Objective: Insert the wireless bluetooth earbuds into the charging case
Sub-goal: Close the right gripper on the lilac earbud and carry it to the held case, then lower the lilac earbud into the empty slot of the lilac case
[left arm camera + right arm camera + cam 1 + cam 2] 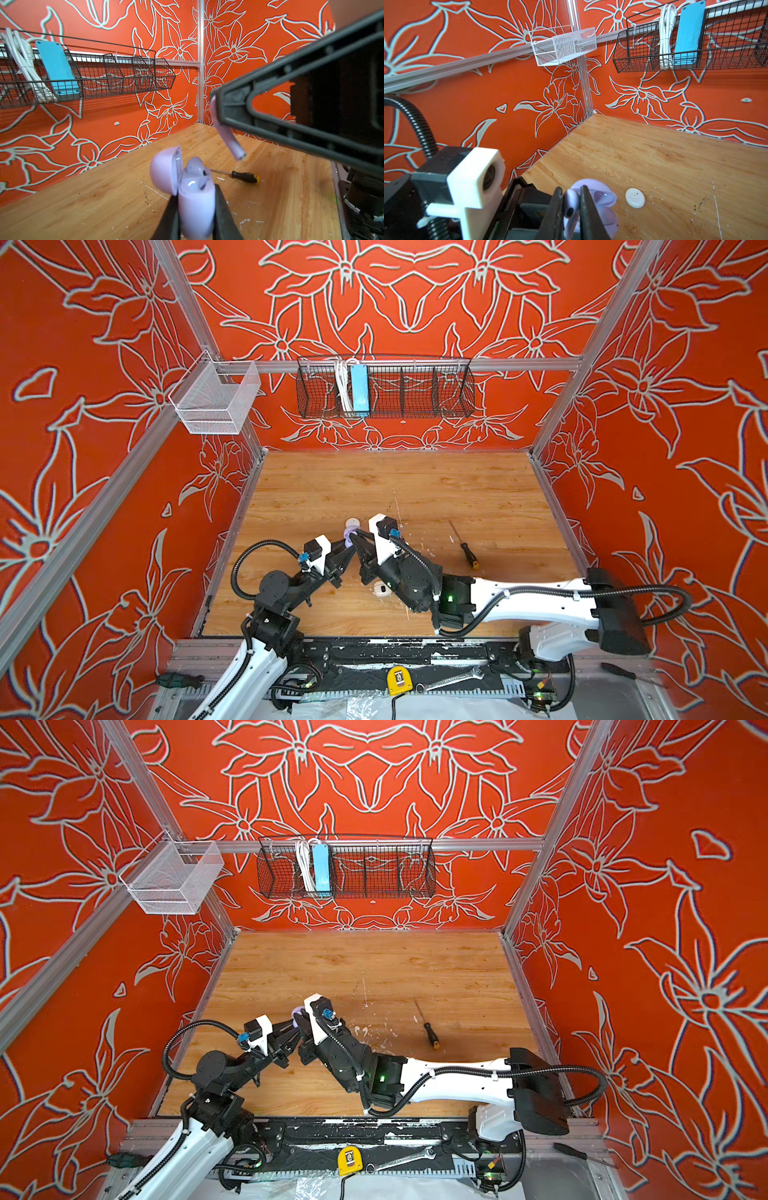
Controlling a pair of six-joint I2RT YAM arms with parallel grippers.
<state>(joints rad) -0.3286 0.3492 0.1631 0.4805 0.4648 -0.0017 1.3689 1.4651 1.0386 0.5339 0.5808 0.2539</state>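
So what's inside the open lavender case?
One lavender earbud sits in the lavender case; its stem is hidden by the wall. The well beside it looks empty. The right tool holds a second earbud.

Free tabletop (374, 483) past right gripper (354, 536) (screwdriver (464, 546) rightward)

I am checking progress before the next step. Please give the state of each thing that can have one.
lavender charging case: lid open, clamped in left gripper.
seated earbud: already in the case.
lavender earbud: pinched in right gripper, above the case, not in.
white case: shut, lying flat.
screwdriver: lying flat, untouched.
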